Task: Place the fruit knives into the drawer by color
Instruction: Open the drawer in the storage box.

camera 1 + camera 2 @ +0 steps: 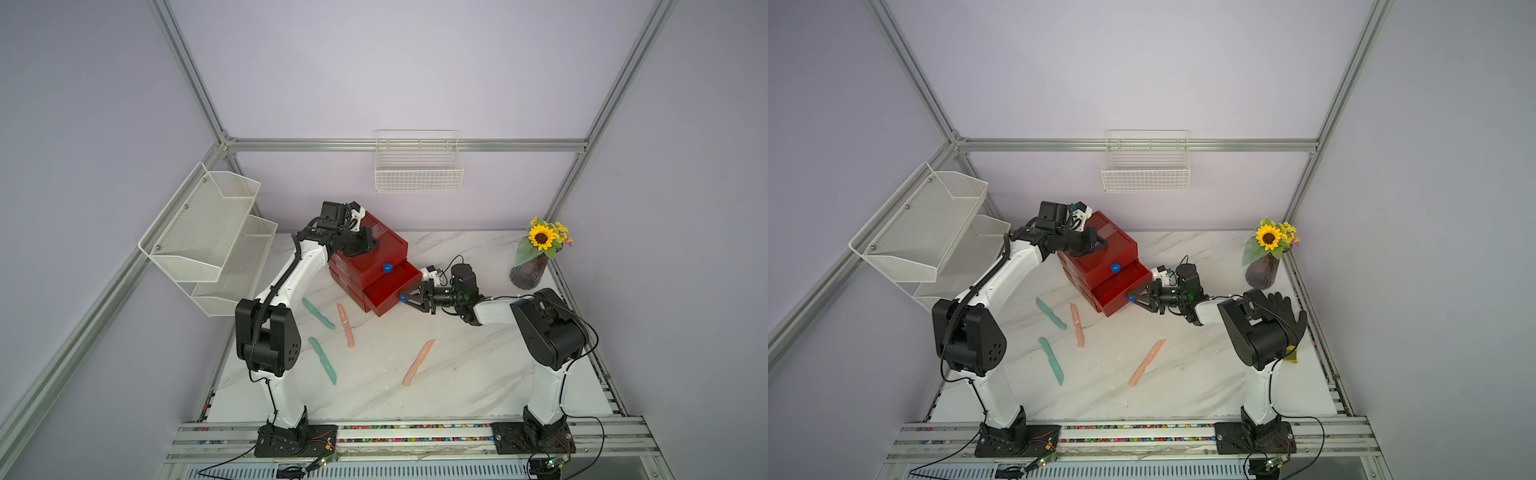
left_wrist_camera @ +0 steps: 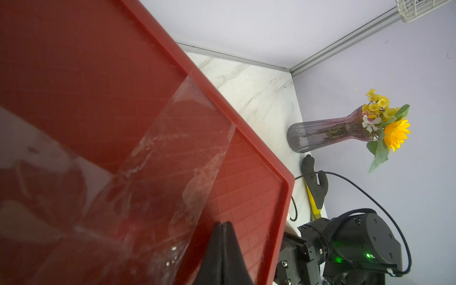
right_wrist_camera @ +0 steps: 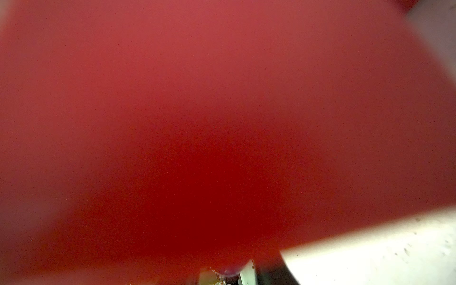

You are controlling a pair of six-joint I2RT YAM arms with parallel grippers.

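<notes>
The right gripper (image 1: 404, 299) pinches the blue knob (image 1: 401, 298) of the pulled-out middle drawer (image 1: 390, 286); the left gripper (image 1: 372, 242), pressed together, sits on the cabinet (image 1: 388, 245) top. Two teal knives (image 1: 318, 313) and two pink knives (image 1: 345, 325) lie on the table (image 1: 457, 374).

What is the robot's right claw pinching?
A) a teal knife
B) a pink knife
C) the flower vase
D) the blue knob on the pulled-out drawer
D: in a top view the right gripper is pinched around the blue knob of the pulled-out drawer.
</notes>
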